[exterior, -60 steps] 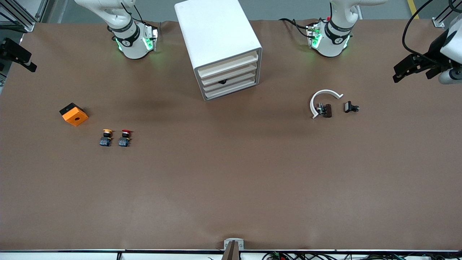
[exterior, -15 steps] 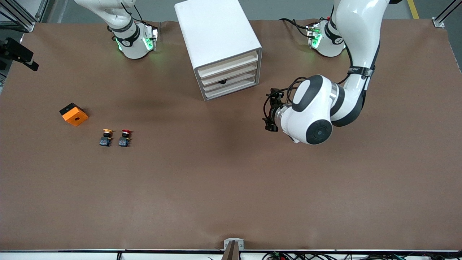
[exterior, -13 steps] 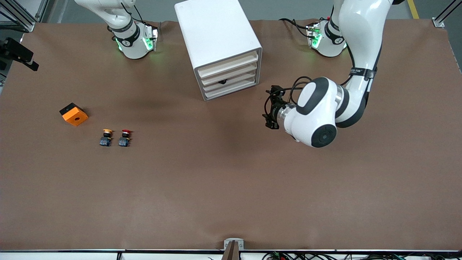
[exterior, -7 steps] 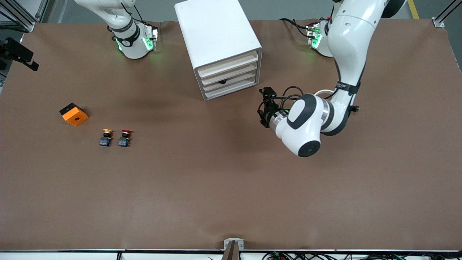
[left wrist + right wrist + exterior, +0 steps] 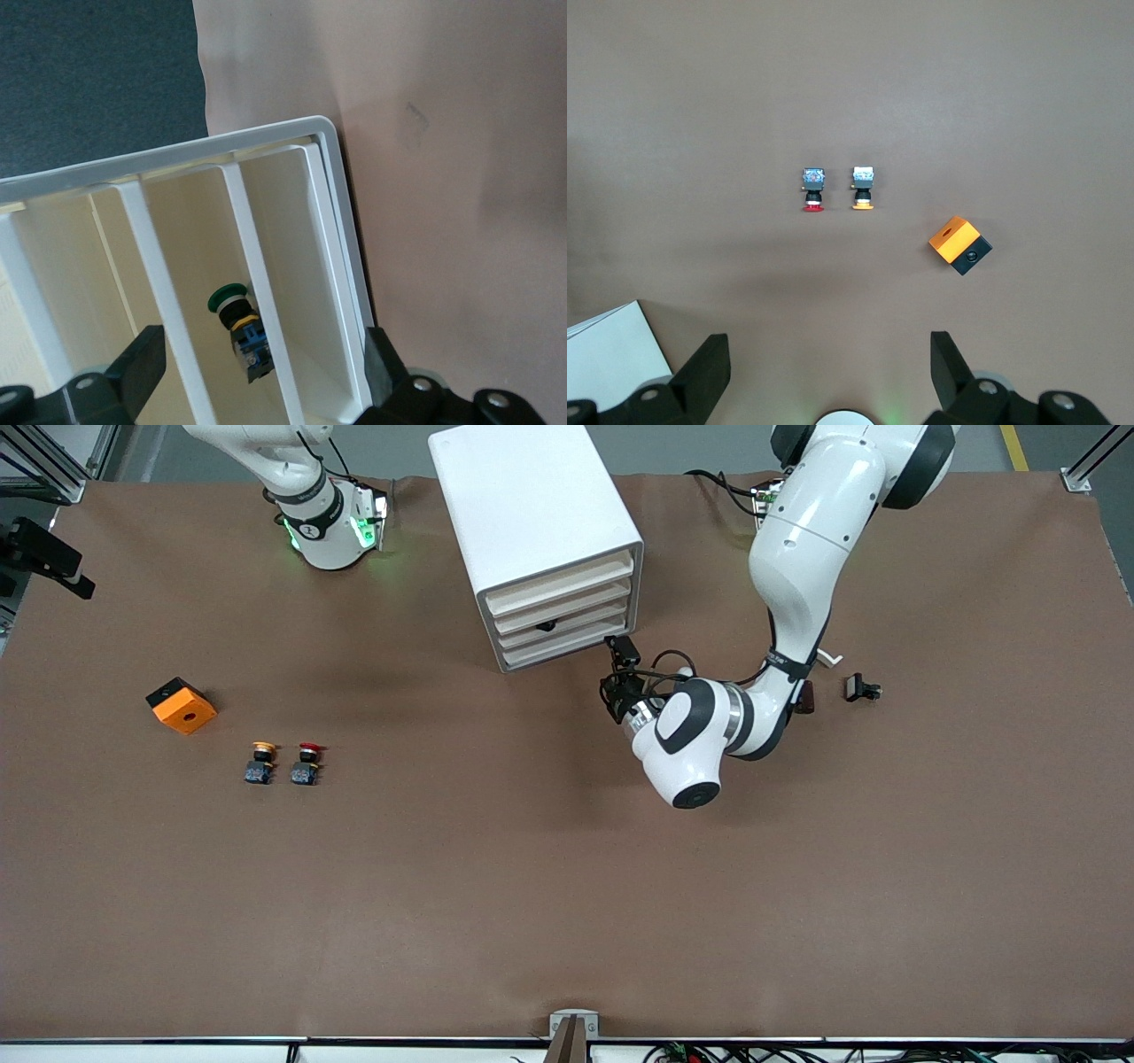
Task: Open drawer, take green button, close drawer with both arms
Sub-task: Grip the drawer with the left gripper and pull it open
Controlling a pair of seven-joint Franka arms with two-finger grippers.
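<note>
White cabinet [image 5: 532,505]: upper middle of the picture.
Drawer [image 5: 567,622]: shut; grab its front edge and pull straight.
Left gripper [image 5: 620,664]: wide, empty, at the cabinet's front corner.
Right gripper [image 5: 824,372]: wide, empty, waits high.
Green button [image 5: 232,305]: inside that drawer.

arms [image 5: 797,540]: white, black joints | bases: green lights | black cables

two buttons [image 5: 838,189] — orange box [image 5: 960,245], brown table [image 5: 850,88]
</note>
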